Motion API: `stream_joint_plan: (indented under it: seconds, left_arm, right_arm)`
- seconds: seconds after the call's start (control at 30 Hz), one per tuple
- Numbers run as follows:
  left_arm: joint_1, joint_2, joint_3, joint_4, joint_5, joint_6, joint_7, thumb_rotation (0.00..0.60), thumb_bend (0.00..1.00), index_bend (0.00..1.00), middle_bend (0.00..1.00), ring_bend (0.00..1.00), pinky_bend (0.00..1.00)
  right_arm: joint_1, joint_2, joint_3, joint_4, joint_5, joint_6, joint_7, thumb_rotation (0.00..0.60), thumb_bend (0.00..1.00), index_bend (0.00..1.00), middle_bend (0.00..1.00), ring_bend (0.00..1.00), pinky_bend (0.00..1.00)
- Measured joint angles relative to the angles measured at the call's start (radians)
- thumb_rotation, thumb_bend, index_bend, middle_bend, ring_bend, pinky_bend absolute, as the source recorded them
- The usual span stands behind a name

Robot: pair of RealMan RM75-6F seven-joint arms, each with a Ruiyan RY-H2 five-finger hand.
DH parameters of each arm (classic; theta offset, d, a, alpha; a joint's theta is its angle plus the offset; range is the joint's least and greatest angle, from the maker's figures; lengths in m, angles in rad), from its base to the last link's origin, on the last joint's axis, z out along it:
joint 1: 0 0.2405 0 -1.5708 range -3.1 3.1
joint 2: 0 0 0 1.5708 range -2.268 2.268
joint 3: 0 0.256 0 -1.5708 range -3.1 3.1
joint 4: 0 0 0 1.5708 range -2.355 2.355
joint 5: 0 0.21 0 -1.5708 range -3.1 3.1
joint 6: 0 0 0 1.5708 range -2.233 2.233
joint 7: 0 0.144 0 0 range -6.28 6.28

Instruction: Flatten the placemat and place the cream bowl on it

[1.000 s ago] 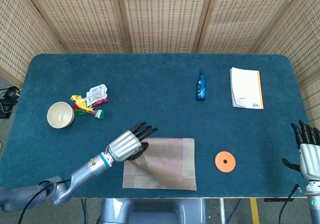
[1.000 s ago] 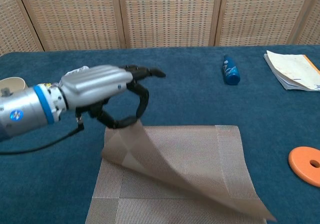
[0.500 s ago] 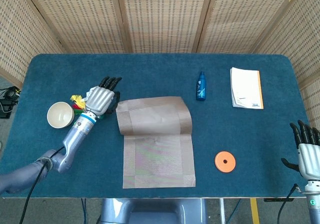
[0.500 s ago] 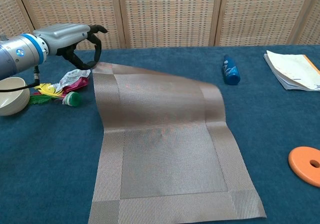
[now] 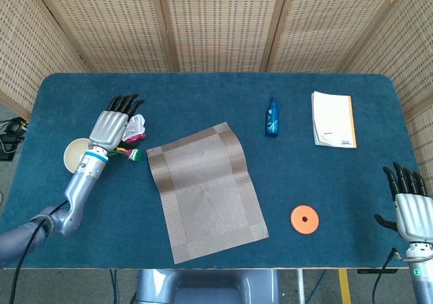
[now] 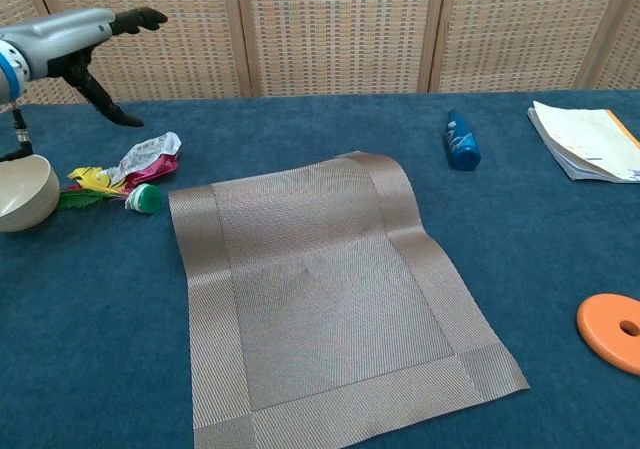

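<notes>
The brown woven placemat point(image 5: 204, 189) point(image 6: 320, 289) lies unfolded, its far end still bowed up, in the middle of the table, turned a little askew. The cream bowl point(image 5: 73, 156) point(image 6: 22, 193) stands upright at the left, partly hidden behind my left arm in the head view. My left hand point(image 5: 111, 123) point(image 6: 78, 39) hovers above the table between the bowl and the mat's far left corner, fingers extended and apart, holding nothing. My right hand point(image 5: 408, 204) sits at the front right edge, fingers spread and empty, seen only in the head view.
A bundle of coloured wrappers point(image 5: 130, 141) point(image 6: 135, 169) lies beside the bowl under my left hand. A blue bottle point(image 5: 272, 116) point(image 6: 461, 140) and a white booklet point(image 5: 333, 120) point(image 6: 588, 141) lie at the back right. An orange disc point(image 5: 304, 218) point(image 6: 612, 331) rests right of the mat.
My left hand unfolded the mat, let it go and rose away to the left. The mat dropped skewed, its far end still bowed up.
</notes>
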Motion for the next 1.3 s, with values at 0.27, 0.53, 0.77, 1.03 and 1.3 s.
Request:
stream_joint_plan:
  seconds: [0.27, 0.53, 0.77, 1.03, 1.3]
  left_arm:
    - [0.122, 0.21, 0.023, -0.348, -0.069, 0.106, 0.127, 0.6, 0.0, 0.0, 0.0, 0.0, 0.0]
    - [0.299, 0.3, 0.096, -0.571, -0.09, 0.361, 0.244, 0.6, 0.0, 0.0, 0.0, 0.0, 0.0]
    - [0.404, 0.355, 0.171, -0.707, -0.051, 0.468, 0.32, 0.6, 0.0, 0.0, 0.0, 0.0, 0.0]
    - [0.43, 0.351, 0.195, -0.735, -0.03, 0.489, 0.374, 0.6, 0.0, 0.0, 0.0, 0.0, 0.0]
    - [0.435, 0.337, 0.201, -0.714, 0.006, 0.495, 0.409, 0.6, 0.0, 0.0, 0.0, 0.0, 0.0]
  right_arm:
    - [0.057, 0.017, -0.027, -0.02, -0.101, -0.057, -0.015, 0.6, 0.0, 0.03, 0.0, 0.0, 0.0]
    - [0.182, 0.027, -0.08, -0.046, -0.318, -0.165, 0.021, 0.6, 0.0, 0.08, 0.0, 0.0, 0.0]
    - [0.306, -0.032, -0.135, -0.055, -0.483, -0.27, 0.002, 0.6, 0.0, 0.12, 0.0, 0.0, 0.0]
    - [0.412, -0.134, -0.165, -0.023, -0.568, -0.37, -0.055, 0.6, 0.0, 0.14, 0.0, 0.0, 0.0]
    - [0.455, -0.211, -0.174, 0.023, -0.549, -0.439, -0.102, 0.6, 0.0, 0.13, 0.0, 0.0, 0.0]
